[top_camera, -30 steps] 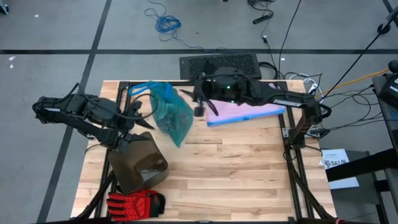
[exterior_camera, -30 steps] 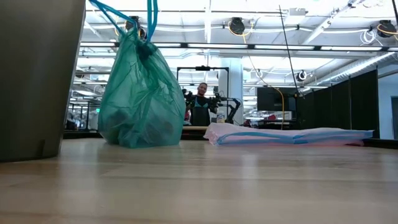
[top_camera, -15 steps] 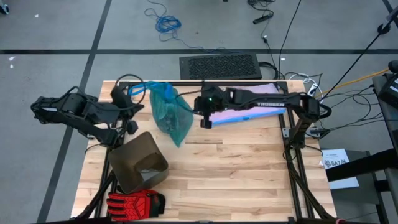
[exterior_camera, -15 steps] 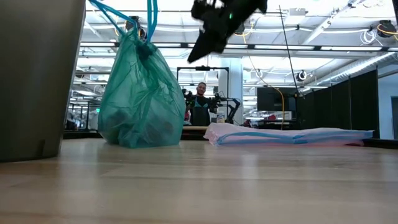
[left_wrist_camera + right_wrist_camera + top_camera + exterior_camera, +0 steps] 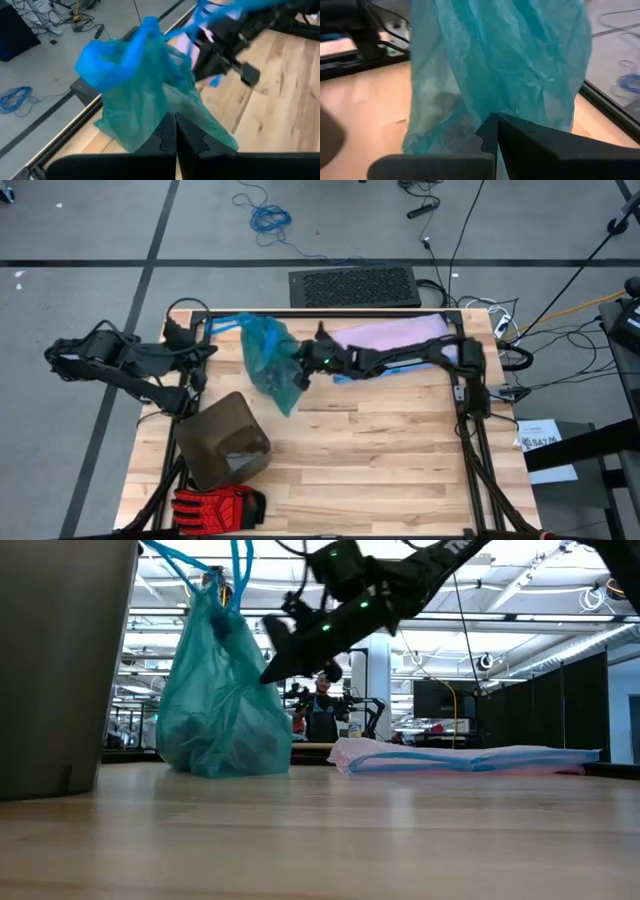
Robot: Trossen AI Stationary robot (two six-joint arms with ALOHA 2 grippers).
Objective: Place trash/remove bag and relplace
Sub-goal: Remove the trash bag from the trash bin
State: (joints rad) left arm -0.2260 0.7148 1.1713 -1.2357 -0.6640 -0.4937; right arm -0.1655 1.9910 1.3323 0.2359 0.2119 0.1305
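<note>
The right gripper (image 5: 300,366) has its jaws clenched, their tips pressed against the side of the bag (image 5: 272,360); whether they pinch any plastic cannot be told. In the right wrist view the two dark fingers (image 5: 492,132) meet in a point right in front of the teal plastic. The left gripper (image 5: 208,350) is clenched too, just beside the bag's left side near the blue drawstring loops (image 5: 222,323); its wrist view shows the fingers (image 5: 172,132) closed together with the bag beyond them.

The bag stands upright on the table (image 5: 380,450) near the far edge, left of centre. Its long axis runs up and down, the gathered neck and loops pointing up, the bulging bottom resting on the wood, as the low view shows (image 5: 220,690).

Counted: one teal bag, one lilac bag (image 5: 395,338) lying flat behind the right arm, one bin (image 5: 225,440) standing upright near the front left, one red-and-black glove (image 5: 215,505) at the front edge, two arms. A person (image 5: 322,710) shows far back in the room.

Against a second ago, both sets of jaws have shut, the right arm has come down beside the teal bag, and the left gripper has lifted away from the bin toward the loops. The bag itself has barely shifted.
</note>
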